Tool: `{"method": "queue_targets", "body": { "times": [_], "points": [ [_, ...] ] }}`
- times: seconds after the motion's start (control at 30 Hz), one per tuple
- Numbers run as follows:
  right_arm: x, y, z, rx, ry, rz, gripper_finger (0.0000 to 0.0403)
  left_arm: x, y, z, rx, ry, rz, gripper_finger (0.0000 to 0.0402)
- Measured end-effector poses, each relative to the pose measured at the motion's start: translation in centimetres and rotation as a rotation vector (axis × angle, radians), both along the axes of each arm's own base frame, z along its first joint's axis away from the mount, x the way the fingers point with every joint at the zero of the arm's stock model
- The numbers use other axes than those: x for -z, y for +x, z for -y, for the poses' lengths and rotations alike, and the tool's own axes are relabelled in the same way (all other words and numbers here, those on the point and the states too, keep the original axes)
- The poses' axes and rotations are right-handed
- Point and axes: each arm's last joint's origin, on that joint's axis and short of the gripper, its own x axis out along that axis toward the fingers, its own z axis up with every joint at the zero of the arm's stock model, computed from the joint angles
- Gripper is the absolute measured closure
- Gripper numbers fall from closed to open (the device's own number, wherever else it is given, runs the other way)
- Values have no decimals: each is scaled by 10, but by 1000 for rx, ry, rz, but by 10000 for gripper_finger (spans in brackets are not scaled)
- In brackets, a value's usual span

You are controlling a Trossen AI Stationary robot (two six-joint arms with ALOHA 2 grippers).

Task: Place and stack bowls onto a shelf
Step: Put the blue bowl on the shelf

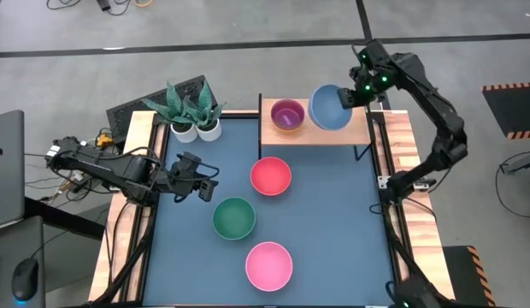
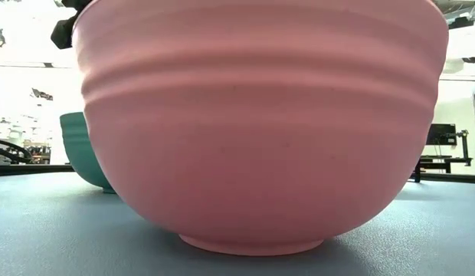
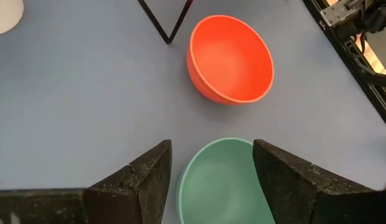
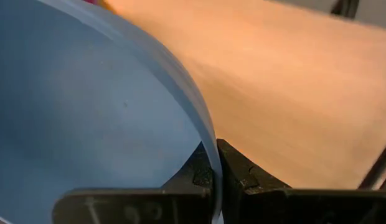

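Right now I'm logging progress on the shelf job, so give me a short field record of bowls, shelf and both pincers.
shelf: light-wood board at the table's far edge
on shelf: purple bowl
in transit: light blue bowl, tilted over the shelf
right pincer: shut on the light blue bowl's rim
left pincer: open, beside the green bowl
on table: red-pink bowl, green bowl, pink bowl
other: two white plant pots
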Motion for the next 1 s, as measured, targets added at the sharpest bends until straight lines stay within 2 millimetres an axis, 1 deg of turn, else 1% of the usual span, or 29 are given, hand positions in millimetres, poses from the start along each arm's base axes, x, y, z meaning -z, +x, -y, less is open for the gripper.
{"method": "queue_targets", "body": {
  "times": [0.2,0.43,0.63,0.83,1.0],
  "points": [
    [22,5,15,-26,102,-91,377,0,0,0,0,0,0,193],
    [40,-2,33,25,165,-187,377,0,0,0,1,0,0,193],
    [47,-9,43,73,177,-229,377,0,0,0,0,0,0,193],
    [47,-17,47,110,165,-255,376,0,0,0,1,0,0,193],
    [47,-21,49,118,161,-256,362,0,0,0,0,1,0,193]
  ]
}}
